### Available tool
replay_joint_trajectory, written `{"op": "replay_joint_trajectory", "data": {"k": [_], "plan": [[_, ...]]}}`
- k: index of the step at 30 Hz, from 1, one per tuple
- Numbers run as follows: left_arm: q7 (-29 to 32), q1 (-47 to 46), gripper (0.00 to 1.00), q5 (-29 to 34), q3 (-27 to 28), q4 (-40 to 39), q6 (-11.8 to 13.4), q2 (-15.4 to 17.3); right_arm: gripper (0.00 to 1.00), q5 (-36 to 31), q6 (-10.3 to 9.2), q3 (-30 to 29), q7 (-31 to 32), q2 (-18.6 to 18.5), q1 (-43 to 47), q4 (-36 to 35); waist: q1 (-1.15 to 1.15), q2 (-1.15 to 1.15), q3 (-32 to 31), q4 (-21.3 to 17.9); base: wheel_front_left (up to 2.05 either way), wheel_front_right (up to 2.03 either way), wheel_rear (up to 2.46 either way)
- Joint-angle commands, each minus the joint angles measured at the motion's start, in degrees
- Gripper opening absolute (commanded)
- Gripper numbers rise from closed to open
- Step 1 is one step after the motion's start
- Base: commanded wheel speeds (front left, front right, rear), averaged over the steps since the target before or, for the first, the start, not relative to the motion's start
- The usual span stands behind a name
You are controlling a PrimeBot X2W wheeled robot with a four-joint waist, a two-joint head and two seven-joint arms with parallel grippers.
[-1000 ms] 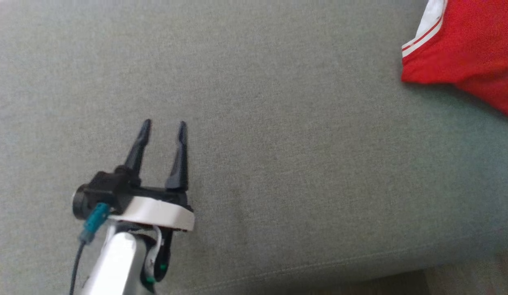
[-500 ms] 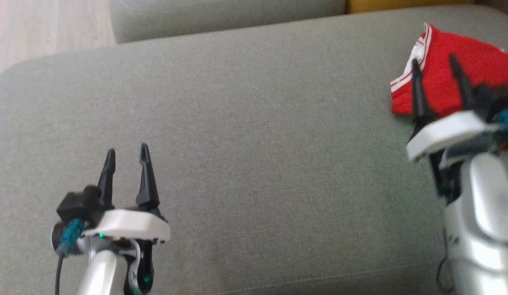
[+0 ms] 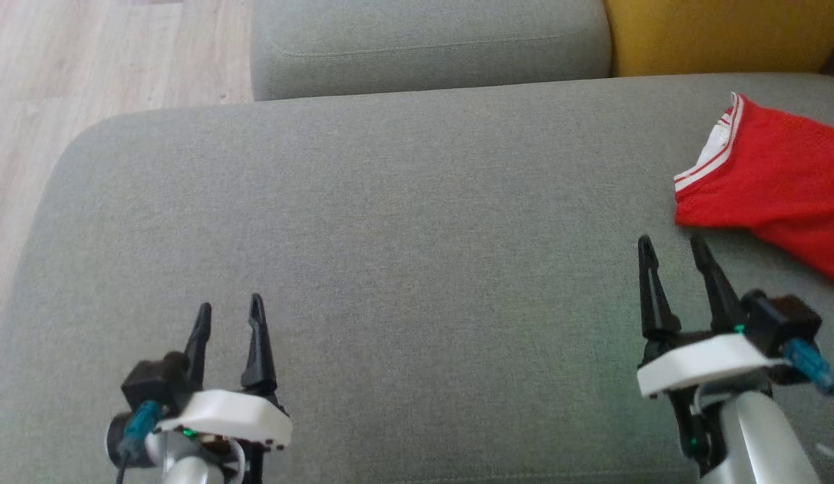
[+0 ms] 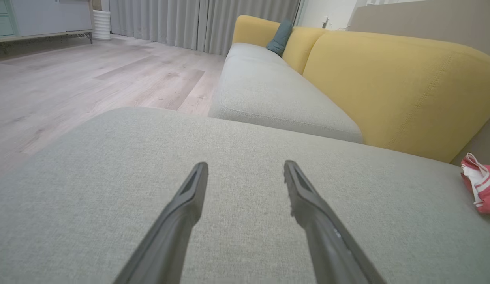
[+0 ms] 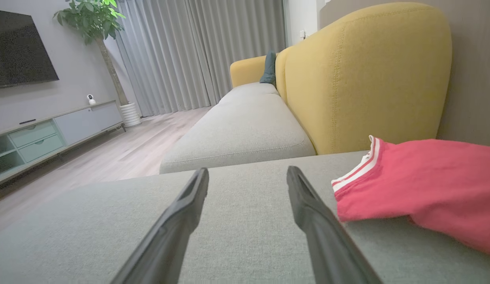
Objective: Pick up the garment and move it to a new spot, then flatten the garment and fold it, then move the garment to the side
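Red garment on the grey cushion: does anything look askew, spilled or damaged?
Nothing stands out. The red garment lies off to the right of the grey cushion, its white-striped edge slightly lifted, no tear or stain visible. The left gripper and right gripper are open and hold nothing.

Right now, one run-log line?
left gripper open, empty | right gripper open, empty, just short of garment | garment lying on cushion, not held
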Motion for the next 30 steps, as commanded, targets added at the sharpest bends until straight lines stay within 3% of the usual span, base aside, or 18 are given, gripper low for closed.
{"op": "replay_joint_trajectory", "data": {"k": [1,27,28,30], "plan": [[-0.70,-1.43,1.00,0.65,1.43,-2.08,-0.20,-0.06,1.00,0.26,-0.05,1.56,-1.27,0.05,-1.01,-2.28,0.00,0.00,-0.18,0.37,0.00,0.00,0.00],[-0.71,-0.87,1.00,1.66,0.63,-3.10,-1.55,-0.72,1.00,0.32,-0.05,3.05,-2.77,0.06,0.98,-0.61,0.00,0.00,-0.07,0.82,0.00,0.00,0.00],[0.00,0.97,0.00,1.47,-0.82,-1.18,-1.52,-0.52,0.00,0.20,0.00,1.60,-2.60,0.09,2.20,1.05,0.00,0.00,-0.06,0.82,0.00,0.00,0.00],[0.10,1.02,0.00,1.44,-0.87,-0.16,-1.50,-0.54,0.00,0.21,0.00,1.66,-2.60,0.15,2.34,2.37,0.00,0.00,-0.03,0.82,0.00,0.00,0.00]]}}
